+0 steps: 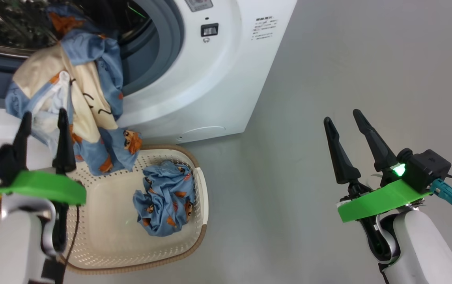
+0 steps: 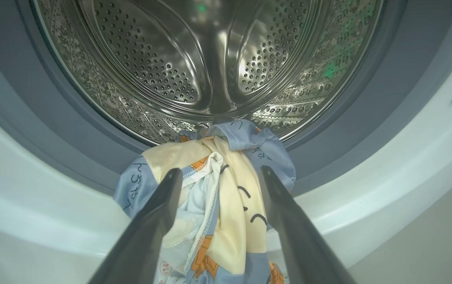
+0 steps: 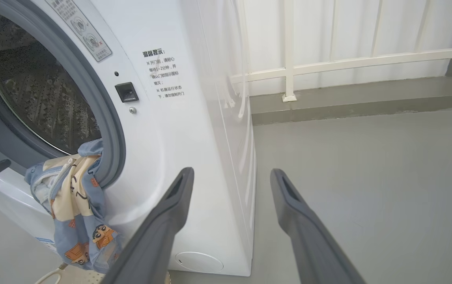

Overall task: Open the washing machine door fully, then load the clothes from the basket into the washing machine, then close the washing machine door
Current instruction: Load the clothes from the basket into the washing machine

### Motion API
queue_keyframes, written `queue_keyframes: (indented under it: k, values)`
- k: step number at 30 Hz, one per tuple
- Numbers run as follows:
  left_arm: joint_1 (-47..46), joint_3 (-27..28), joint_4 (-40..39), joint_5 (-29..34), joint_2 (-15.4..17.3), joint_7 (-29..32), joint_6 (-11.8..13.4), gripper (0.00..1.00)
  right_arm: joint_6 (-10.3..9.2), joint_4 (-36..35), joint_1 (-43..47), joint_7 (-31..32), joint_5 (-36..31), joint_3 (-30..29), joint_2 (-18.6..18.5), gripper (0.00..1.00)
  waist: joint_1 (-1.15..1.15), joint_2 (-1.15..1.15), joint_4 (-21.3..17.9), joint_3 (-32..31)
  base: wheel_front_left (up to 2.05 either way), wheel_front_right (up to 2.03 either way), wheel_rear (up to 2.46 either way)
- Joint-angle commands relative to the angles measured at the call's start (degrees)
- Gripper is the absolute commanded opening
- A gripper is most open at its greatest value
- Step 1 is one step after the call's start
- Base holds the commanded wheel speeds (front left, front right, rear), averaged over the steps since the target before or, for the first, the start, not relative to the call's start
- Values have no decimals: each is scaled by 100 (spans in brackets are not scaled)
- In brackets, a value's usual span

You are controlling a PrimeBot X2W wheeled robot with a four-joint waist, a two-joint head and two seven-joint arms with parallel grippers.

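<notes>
In the head view you see the washing machine (image 1: 218, 79), white, with its round opening uncovered. One piece of the clothes (image 1: 80, 98), light blue with cream panels and orange cartoon prints, hangs out of the opening over the front lip. Its lower end hangs over the back rim of the basket (image 1: 204, 205). That basket is cream plastic with holes and a brown rim. It sits on the grey floor (image 1: 368, 59) just in front of the machine and holds a crumpled blue bundle (image 1: 165, 203) of the same print. Your left gripper (image 1: 44, 113) has its fingers spread wide in front of the hanging cloth, clamping nothing. Your right gripper (image 1: 342, 115) is just as wide and empty, well off to the side above bare floor

In the left wrist view the steel drum (image 2: 151, 59) is shiny and dotted with holes, ringed by a grey seal (image 2: 52, 130). The cloth's top end lies on the drum's lower lip

In the right wrist view a block of Chinese print (image 3: 165, 73) sits beside a black latch slot (image 3: 126, 92). Its heading reads 温馨提示, and the lines beneath are too small to read. A sticker (image 3: 82, 31) with small pictures sits above
</notes>
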Motion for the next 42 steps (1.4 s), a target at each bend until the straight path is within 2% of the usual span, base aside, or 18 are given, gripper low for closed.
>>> queue_keyframes:
  k: [1, 11, 16, 33, 42]
  values:
    - [230, 212, -334, 29, 165, -36, 50, 100, 9, -142, 153, -27, -55, 92, -17, 100, 0, 0, 49, -64, 0, 0, 0]
    - [1458, 432, -1566, 201, -4, -36, 291, 100, 9, -106, 196, -27, -35, 136, -69, 100, 0, 0, 53, -182, 0, 0, 0]
    - [1705, 419, -1734, 210, -65, -36, 312, 100, 9, -129, 207, -27, -42, 96, -101, 100, 0, 0, 89, -178, 0, 0, 0]
    - [1631, 343, -1528, 92, -75, 15, 315, 100, 9, -175, 152, -27, -56, 67, -82, 100, 0, 0, 64, -73, 0, 0, 0]
    - [1265, 231, -734, -49, 43, 284, 170, 100, 9, -194, 99, -27, -63, 56, -54, 100, 0, 0, 7, 30, 0, 0, 0]
